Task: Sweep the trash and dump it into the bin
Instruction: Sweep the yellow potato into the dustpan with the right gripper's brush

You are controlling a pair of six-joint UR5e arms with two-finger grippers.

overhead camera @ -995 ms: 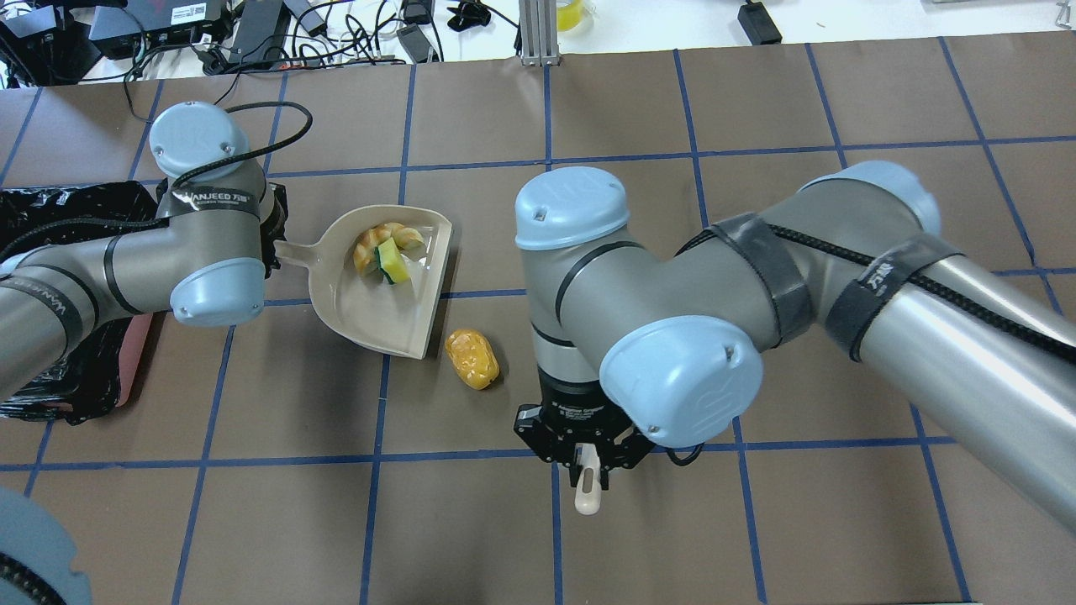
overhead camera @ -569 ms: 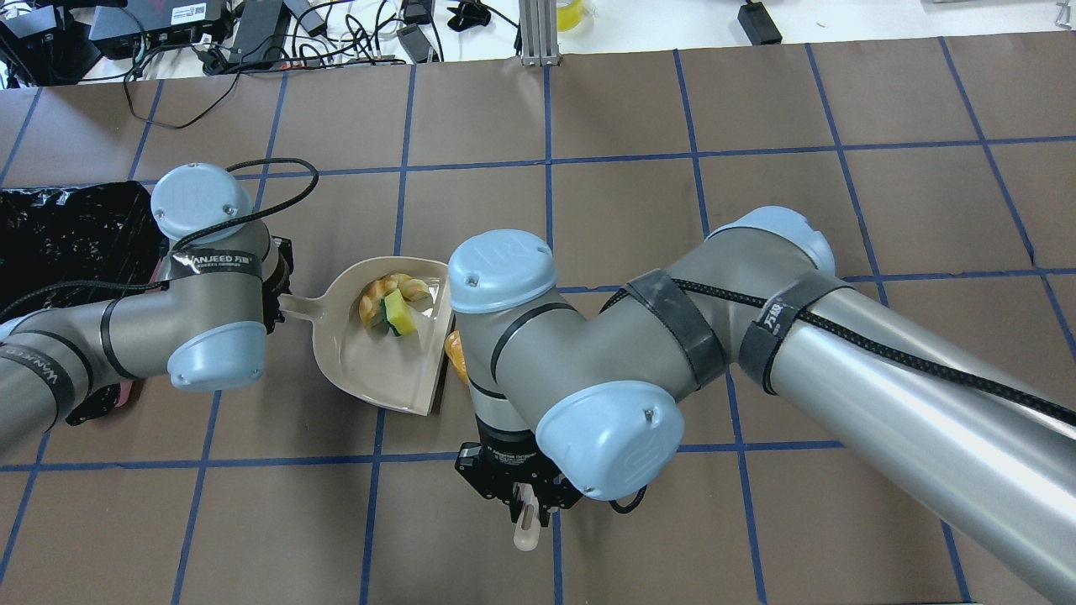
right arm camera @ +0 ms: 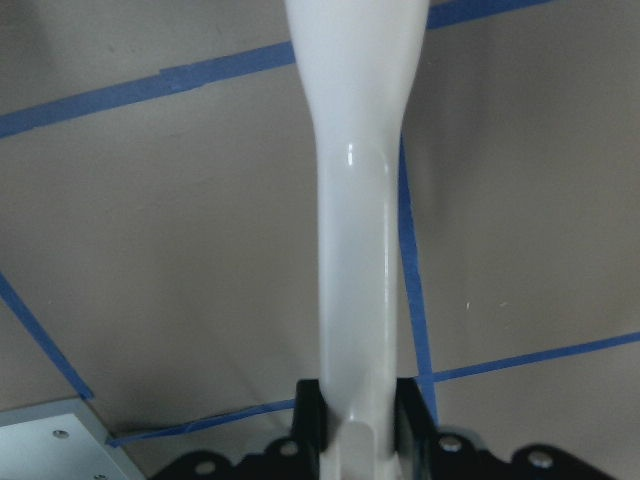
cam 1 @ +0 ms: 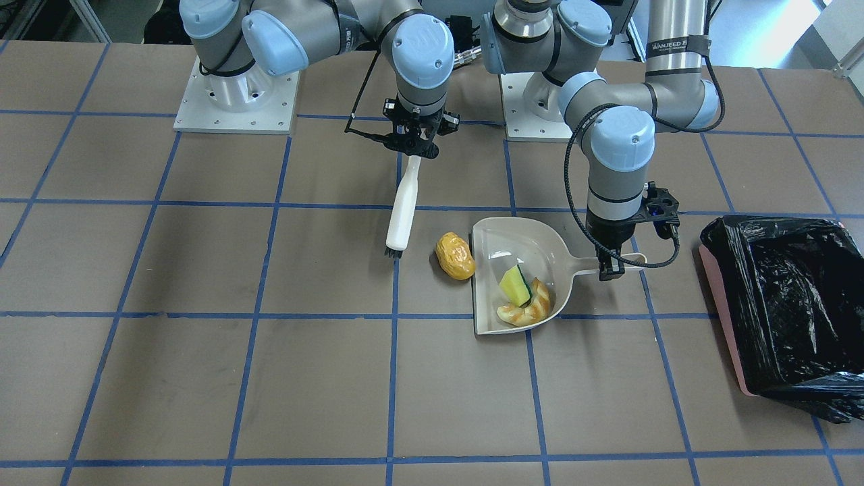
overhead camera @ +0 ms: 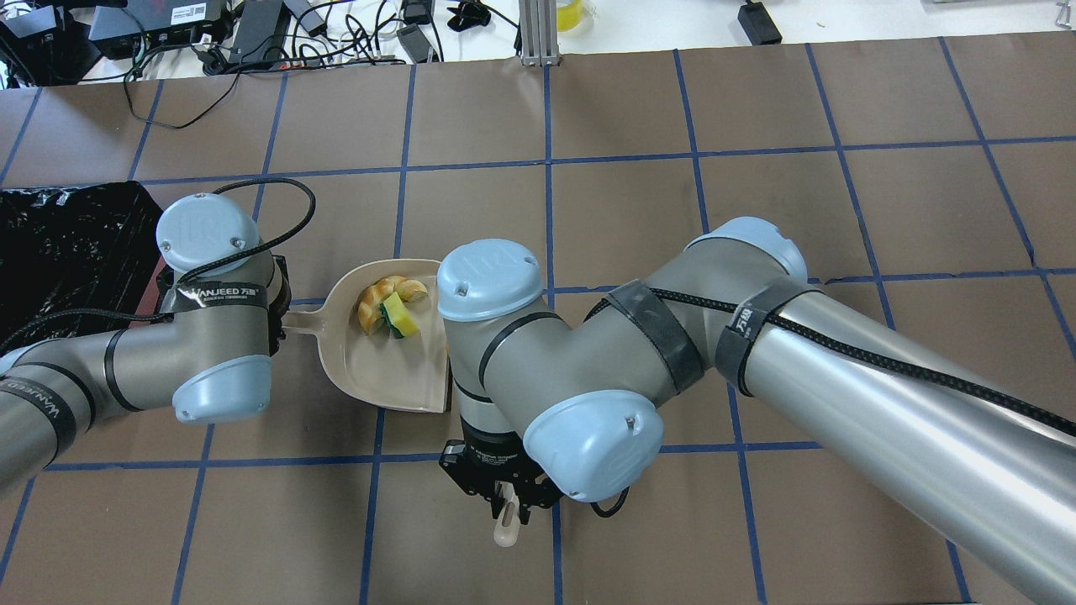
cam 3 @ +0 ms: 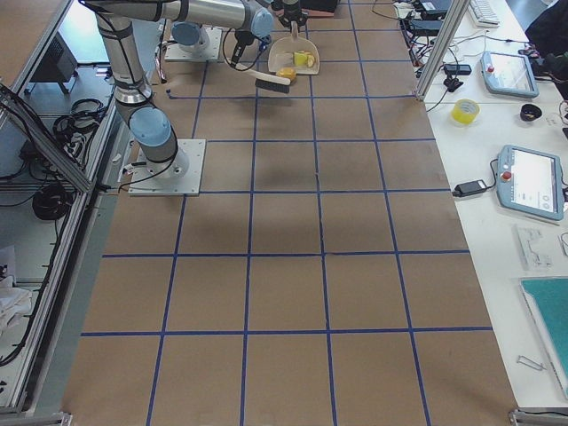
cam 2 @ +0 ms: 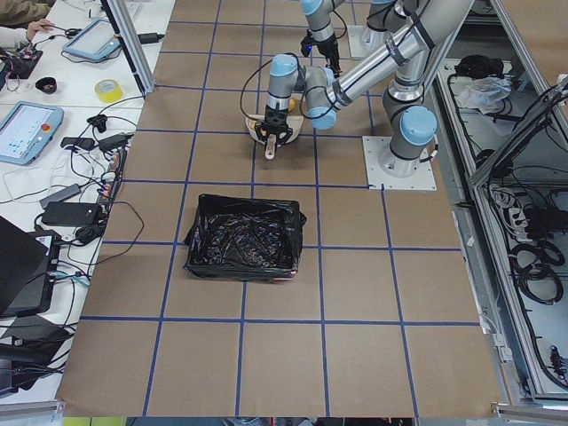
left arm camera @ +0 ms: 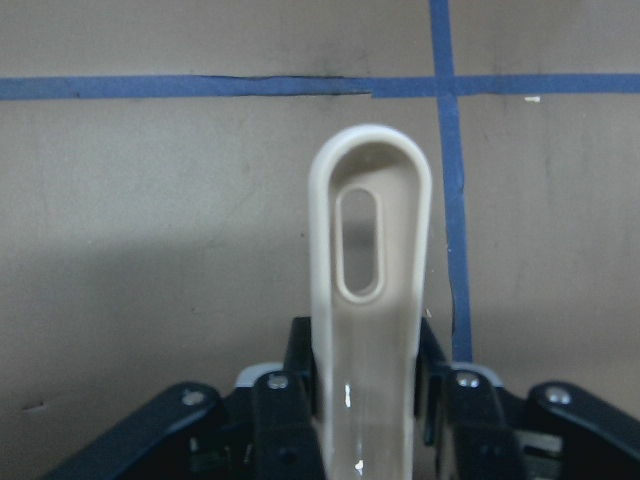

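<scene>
Trash lump (cam 1: 454, 256) sits beside the dustpan (cam 1: 491, 244) mouth; our right pincer (cam 1: 413, 150) grips the brush (cam 1: 403, 212), left pincer (cam 1: 611, 268) clamps the pan's handle; next, we sweep it inward.

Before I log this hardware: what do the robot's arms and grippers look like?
The left arm and right arm are silver-grey tubes with pale blue round joint caps. Black cables run along them under black straps with white lettering; the left's reads WANJEED. The left gripper and right gripper are black, two-fingered.
</scene>
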